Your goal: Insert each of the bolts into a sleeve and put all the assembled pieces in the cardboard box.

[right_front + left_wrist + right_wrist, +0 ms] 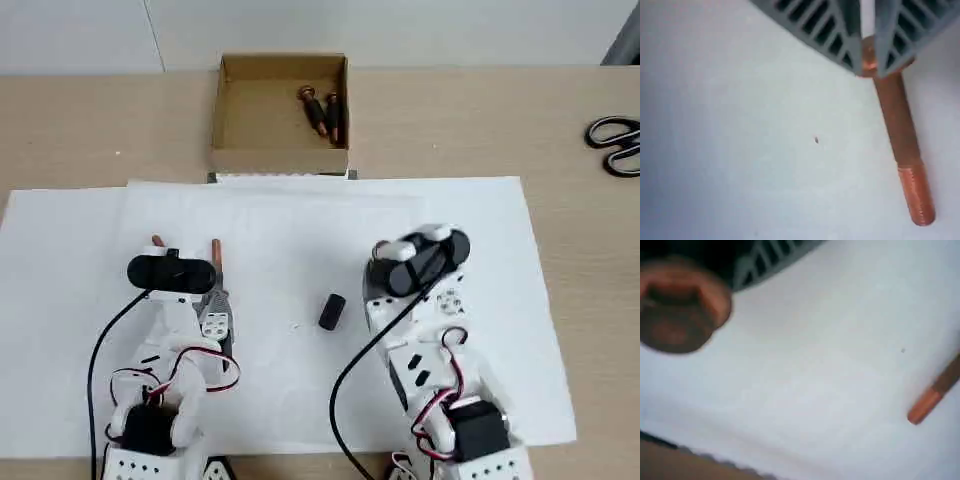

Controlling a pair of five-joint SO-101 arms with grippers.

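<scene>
Pinching bolt [900, 135] by its head in left gripper [867, 55]; unable to tell right gripper [380, 262] state; risking bolt tilting, missing sleeve [332, 311].

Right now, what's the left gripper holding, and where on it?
A copper bolt, pinched at its head end by the left gripper. The shank and threaded tip stick out free of the jaws.
</scene>
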